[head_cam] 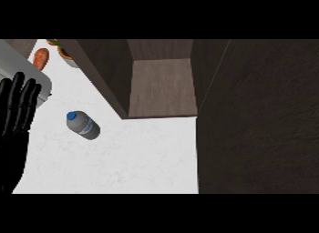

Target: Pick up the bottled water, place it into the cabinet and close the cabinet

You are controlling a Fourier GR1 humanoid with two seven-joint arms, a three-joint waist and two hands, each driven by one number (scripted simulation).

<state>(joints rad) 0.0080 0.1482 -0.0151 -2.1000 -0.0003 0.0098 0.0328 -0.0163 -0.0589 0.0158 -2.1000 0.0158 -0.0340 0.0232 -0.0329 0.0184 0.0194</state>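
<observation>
The left hand (11, 123) rests at the view's left edge, fingers straight and together, holding nothing. Just beyond it on the white counter (135, 159) stands the bottled water (83, 124), blue-capped, tilted, apart from the hand. Farther back the cabinet (161, 86) stands open, its wooden shelf bare, its dark door (263, 113) at the right. At the far left lies a carrot (41, 58).

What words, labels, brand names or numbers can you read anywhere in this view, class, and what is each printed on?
None can be read. The bottled water has a pale band around its body, but no letters can be made out on it. The cabinet, counter and left hand carry no text.
</observation>
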